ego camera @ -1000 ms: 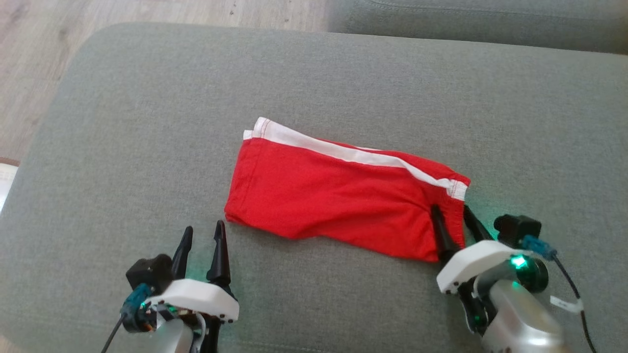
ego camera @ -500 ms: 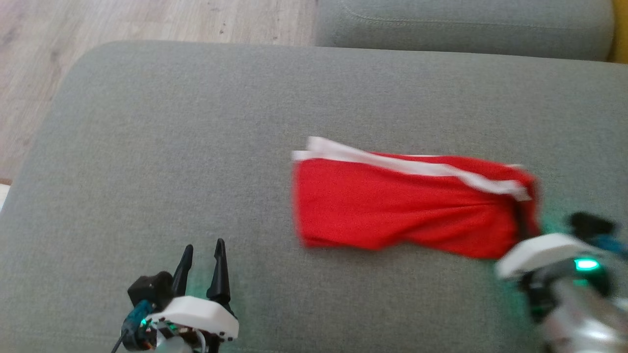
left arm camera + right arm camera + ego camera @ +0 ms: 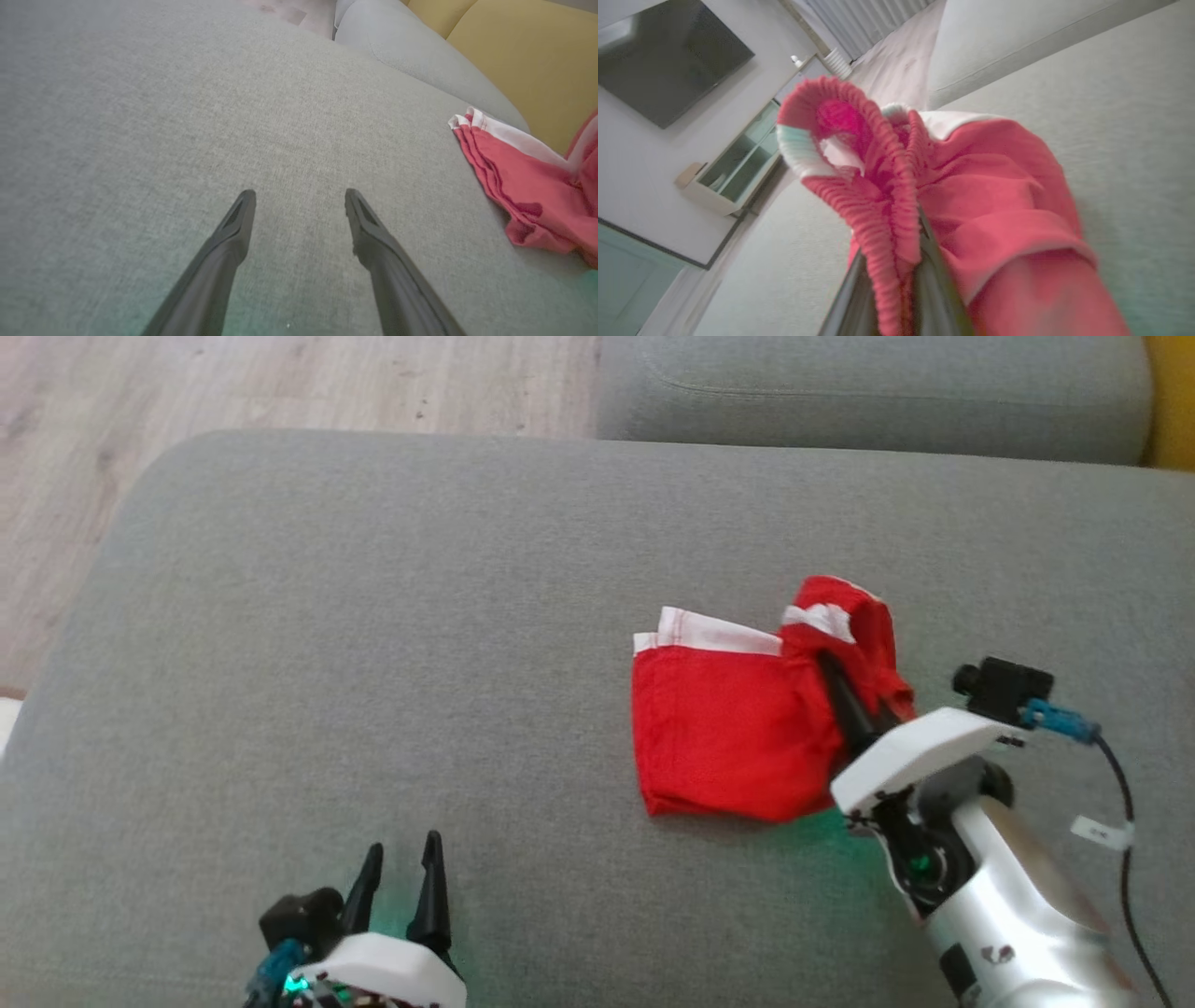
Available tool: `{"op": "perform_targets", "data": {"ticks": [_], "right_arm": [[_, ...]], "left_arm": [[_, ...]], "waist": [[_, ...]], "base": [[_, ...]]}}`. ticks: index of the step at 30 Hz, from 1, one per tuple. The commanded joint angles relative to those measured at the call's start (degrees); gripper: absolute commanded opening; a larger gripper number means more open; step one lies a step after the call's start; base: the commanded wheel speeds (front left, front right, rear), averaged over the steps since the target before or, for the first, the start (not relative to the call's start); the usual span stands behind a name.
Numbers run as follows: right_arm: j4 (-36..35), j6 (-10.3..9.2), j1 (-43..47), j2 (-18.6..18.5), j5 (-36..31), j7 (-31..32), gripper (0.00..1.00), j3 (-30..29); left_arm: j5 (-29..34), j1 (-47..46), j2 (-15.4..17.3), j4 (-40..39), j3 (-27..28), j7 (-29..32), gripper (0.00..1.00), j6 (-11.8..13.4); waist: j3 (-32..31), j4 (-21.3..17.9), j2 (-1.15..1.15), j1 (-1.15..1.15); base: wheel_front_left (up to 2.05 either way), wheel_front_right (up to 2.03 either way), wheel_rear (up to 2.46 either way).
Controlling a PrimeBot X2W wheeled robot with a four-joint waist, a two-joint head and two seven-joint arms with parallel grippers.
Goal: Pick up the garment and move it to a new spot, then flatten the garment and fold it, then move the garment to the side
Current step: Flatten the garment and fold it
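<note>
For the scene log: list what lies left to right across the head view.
Open left gripper with dark fingers → bright red white-trimmed fabric garment → shut right gripper clamping its right end → yellow cushion edge.

garment [image 3: 719, 737] on cushion [image 3: 373, 616], left pincer [image 3: 403, 845] well left of it

Grey sofa seat [image 3: 373, 616] is spreading wide under me in a pale, softly lit room.
A second grey cushion [image 3: 868, 392] is lying along its far edge, light wooden floor [image 3: 280, 383] is showing past the rounded corner, and a yellow cushion [image 3: 528, 56] is rising alongside. From my right wrist, a dark screen [image 3: 668, 56] is hanging on a white wall [image 3: 635, 140] near a low glass-fronted cabinet [image 3: 733, 172].
</note>
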Motion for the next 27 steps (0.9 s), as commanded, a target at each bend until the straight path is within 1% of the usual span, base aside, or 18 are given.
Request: {"op": "perform_targets", "data": {"ticks": [1,3,6,7,8,10,13,17,20,22,24,27], "right_arm": [[-3.0,0.21,-1.4,0.5,1.2,0.7,0.0,2.1],[-3.8,0.21,-1.5,1.2,1.8,1.4,0.0,3.6],[-2.4,0.21,-2.0,2.0,0.7,1.1,0.0,5.6],[-1.6,0.21,-2.3,2.4,0.5,0.7,0.39,5.9],[-0.9,0.21,-2.6,2.7,0.0,0.1,1.0,6.5],[0.6,0.21,-3.0,3.2,-0.5,-1.1,1.0,7.4],[2.2,0.21,-3.6,3.5,-2.8,-4.6,1.0,9.0],[3.1,0.21,-2.9,3.1,-3.5,-9.7,1.0,9.3],[3.1,0.21,-2.2,1.6,-5.3,-12.7,1.0,8.2],[2.9,0.21,-1.6,0.6,-8.0,-13.6,1.0,5.8],[0.9,0.21,-0.6,-0.2,-12.8,-13.7,1.0,1.7],[-2.5,0.21,2.9,0.3,-20.6,-13.8,1.0,-5.3]], "left_arm": [[-0.4,-1.1,0.4,-1.1,1.1,-0.6,1.0,0.2],[-0.6,-1.1,0.4,-1.0,0.7,-0.6,1.0,0.5],[-1.8,-1.1,0.4,-2.1,1.3,-0.6,1.0,0.7],[-1.6,-1.2,0.4,-2.4,1.3,-0.6,1.0,0.8],[-1.3,-1.2,0.4,-2.6,1.3,-0.6,1.0,0.8],[-0.9,-1.2,0.4,-3.0,1.6,-0.6,1.0,0.9],[-0.5,-0.8,0.4,-4.3,3.2,-0.6,1.0,0.9],[1.5,0.2,0.4,-6.5,6.1,-0.6,1.0,0.7],[3.8,0.9,0.4,-9.4,8.4,-0.6,1.0,0.8],[5.7,1.4,0.4,-11.4,9.3,-0.6,1.0,0.9],[7.7,1.8,0.4,-13.1,10.0,-0.6,1.0,1.1],[10.4,2.6,0.4,-15.1,10.7,-0.6,1.0,1.4]], "waist": [[-0.1,0.9,0.0,0.0],[-0.2,2.0,0.0,0.0],[0.0,4.2,0.0,0.0],[0.1,4.8,0.0,0.0],[0.1,5.4,0.0,0.0],[0.1,6.2,0.0,0.0],[-0.1,6.2,0.0,0.0],[-0.9,4.4,0.0,0.0],[-1.4,2.5,0.0,0.0],[-1.6,1.2,0.0,0.0],[-1.6,0.0,0.0,0.0],[-2.0,-1.3,0.0,0.0]], "base": [[0.0,0.0,0.0],[0.0,0.0,0.0],[0.0,0.0,0.0],[0.0,0.0,0.0],[0.0,0.0,0.0],[0.0,0.0,0.0],[0.0,0.0,0.0],[0.0,0.0,0.0],[0.0,0.0,0.0],[0.0,0.0,0.0],[0.0,0.0,0.0],[0.0,0.0,0.0]]}}
